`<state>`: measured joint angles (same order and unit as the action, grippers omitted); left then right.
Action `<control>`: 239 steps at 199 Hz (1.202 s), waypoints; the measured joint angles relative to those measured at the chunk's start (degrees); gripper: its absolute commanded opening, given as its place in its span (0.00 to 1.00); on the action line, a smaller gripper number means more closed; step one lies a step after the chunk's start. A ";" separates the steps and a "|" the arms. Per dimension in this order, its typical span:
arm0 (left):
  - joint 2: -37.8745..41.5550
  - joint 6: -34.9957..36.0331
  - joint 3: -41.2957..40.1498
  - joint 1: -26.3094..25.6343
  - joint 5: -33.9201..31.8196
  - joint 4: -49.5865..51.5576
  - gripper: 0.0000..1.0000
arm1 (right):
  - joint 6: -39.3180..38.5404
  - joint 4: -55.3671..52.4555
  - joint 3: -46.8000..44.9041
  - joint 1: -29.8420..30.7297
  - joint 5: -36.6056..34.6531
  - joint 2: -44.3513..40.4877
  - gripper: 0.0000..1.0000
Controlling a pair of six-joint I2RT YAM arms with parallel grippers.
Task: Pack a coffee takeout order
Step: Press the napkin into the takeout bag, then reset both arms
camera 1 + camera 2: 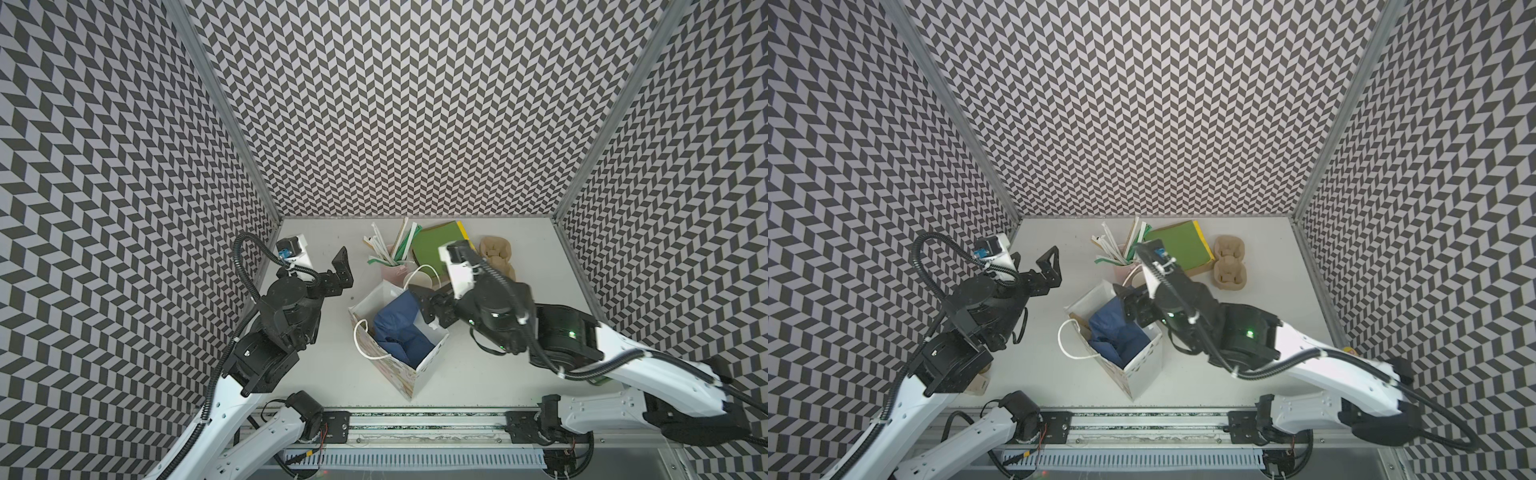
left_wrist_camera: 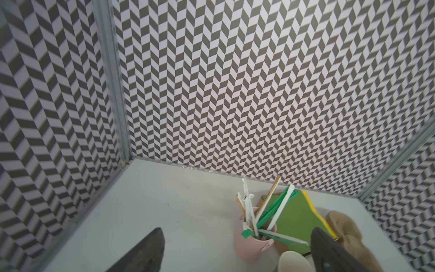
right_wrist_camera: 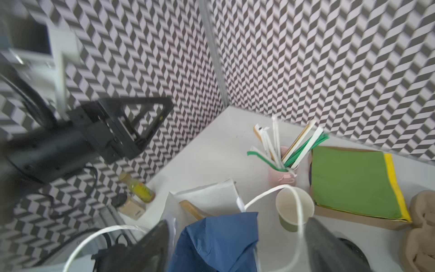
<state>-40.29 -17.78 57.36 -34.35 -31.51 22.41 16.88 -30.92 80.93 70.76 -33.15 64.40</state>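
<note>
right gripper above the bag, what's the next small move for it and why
Probably lift the right gripper straight up, clear of the bag. Its jaws stand open and the dark blue napkin lies loose inside the bag, so nothing is held. The green cup stands lidless behind the bag, likely next, and a bag handle loops close by, so moving sideways could snag it.
</note>
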 measured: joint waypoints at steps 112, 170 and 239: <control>8.13 6.36 -26.03 8.37 -12.46 -18.40 1.00 | 4.13 27.71 -40.72 -46.16 -12.70 -12.35 0.99; 2.97 8.33 -35.65 14.36 -9.88 -28.04 1.00 | -1.99 51.74 -56.70 -53.75 -15.19 2.49 0.99; -18.99 6.91 -36.00 23.47 -1.14 -42.36 1.00 | -14.49 80.76 -63.41 -56.30 -4.07 15.52 0.99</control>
<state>-59.29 -10.87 21.37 -10.87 -32.64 -19.94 2.39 49.84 17.52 14.46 -37.21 79.92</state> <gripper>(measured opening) 0.998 0.992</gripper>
